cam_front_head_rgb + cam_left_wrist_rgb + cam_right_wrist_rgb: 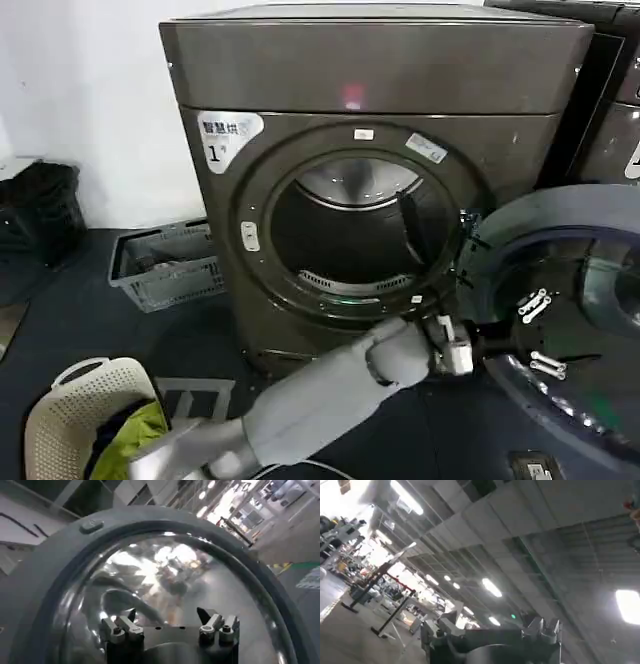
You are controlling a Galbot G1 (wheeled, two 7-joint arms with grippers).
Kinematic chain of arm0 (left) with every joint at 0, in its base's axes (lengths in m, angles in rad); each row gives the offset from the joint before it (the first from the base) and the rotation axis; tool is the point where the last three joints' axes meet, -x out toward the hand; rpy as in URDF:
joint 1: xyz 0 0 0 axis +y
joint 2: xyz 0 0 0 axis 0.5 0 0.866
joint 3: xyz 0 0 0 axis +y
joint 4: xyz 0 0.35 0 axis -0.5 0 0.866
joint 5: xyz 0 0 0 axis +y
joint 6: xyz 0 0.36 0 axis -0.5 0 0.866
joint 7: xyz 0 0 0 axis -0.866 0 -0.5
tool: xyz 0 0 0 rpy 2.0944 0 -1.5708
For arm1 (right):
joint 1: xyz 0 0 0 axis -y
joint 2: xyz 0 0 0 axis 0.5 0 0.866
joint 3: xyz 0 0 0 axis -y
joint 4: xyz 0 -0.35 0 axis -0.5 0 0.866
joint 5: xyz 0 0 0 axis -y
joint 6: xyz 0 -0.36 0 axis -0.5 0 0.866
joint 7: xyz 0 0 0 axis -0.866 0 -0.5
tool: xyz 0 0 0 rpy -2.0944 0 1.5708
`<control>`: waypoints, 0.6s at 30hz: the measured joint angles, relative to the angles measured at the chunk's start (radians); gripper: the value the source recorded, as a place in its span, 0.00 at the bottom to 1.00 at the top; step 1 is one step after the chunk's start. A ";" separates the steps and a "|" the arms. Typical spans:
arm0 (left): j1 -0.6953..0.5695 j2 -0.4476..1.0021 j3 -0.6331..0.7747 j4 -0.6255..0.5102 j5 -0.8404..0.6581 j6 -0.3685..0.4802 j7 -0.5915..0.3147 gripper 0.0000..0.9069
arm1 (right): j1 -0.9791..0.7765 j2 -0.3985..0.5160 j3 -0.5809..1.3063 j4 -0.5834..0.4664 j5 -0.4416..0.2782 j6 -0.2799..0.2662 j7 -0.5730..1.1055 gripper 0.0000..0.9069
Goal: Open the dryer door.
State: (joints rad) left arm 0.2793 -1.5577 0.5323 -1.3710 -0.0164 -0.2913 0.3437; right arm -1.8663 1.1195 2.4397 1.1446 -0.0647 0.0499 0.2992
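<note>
The dryer [380, 70] with the "1" sticker stands with its drum opening [360, 230] uncovered. The dryer door [560, 215] is swung wide to the right, its dark grey inner side facing me. My left arm reaches from the lower left across to the door, and my left gripper [488, 342] is at the door's near edge. In the left wrist view the left gripper [167, 614] is open, close in front of the door's grey rim [65, 565] and bulging glass [165, 570], holding nothing. My right gripper [492, 622] points up at the ceiling, open and empty.
A grey crate [165, 265] sits on the floor left of the dryer. A white laundry basket [70, 400] with green cloth is at the lower left. A black basket [40, 210] lies by the wall. A second machine [610, 120] stands behind the open door.
</note>
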 joint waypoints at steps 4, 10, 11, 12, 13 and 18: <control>0.002 0.029 0.003 -0.031 -0.006 -0.001 0.009 1.00 | 0.010 -0.001 -0.015 0.002 0.000 0.012 -0.007 1.00; 0.011 0.163 0.017 -0.146 -0.032 -0.052 0.035 1.00 | 0.014 -0.006 -0.023 0.018 0.002 0.011 -0.029 1.00; 0.015 0.199 0.021 -0.174 -0.033 -0.067 0.038 1.00 | 0.015 -0.006 -0.026 0.022 0.003 0.011 -0.033 1.00; 0.017 0.242 0.024 -0.203 -0.032 -0.083 0.038 1.00 | 0.015 -0.005 -0.027 0.029 0.005 0.010 -0.038 1.00; 0.017 0.283 0.026 -0.233 -0.031 -0.099 0.034 1.00 | 0.016 -0.004 -0.028 0.033 0.007 0.010 -0.041 1.00; 0.006 0.498 0.046 -0.362 -0.013 -0.178 0.020 1.00 | 0.015 -0.004 -0.035 0.051 0.043 0.018 -0.058 1.00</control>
State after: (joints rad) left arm 0.2856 -1.0598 0.5787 -1.7332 -0.0290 -0.4697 0.3634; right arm -1.8513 1.1158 2.4045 1.1959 -0.0221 0.0684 0.2408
